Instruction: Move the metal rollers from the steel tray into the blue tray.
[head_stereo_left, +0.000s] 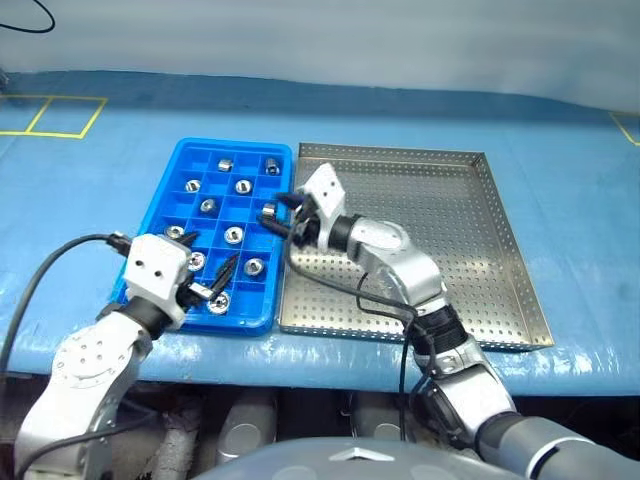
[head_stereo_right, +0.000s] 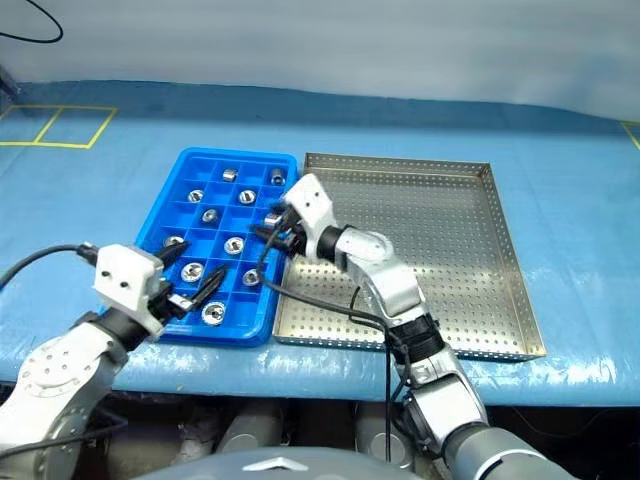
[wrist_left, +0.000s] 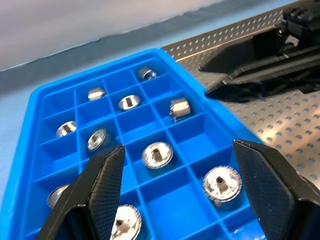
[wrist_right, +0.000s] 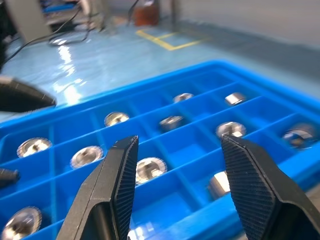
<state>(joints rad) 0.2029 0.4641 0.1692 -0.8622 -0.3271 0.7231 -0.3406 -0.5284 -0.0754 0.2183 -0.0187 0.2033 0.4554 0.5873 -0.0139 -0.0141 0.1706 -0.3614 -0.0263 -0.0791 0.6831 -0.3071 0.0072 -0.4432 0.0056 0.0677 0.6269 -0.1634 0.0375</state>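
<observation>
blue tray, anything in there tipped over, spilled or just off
Nothing is spilled: each of the metal rollers sits inside a compartment of the blue tray. Some lie on their sides, like the one near the right gripper, while others stand on end. The steel tray has none left.

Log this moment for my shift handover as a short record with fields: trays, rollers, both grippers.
steel tray: no rollers visible on its perforated floor
blue tray: left of the steel tray, touching it
metal rollers: lying singly in compartments
left gripper: open, over the blue tray's near end
right gripper: open, empty, at the blue tray's right edge
</observation>
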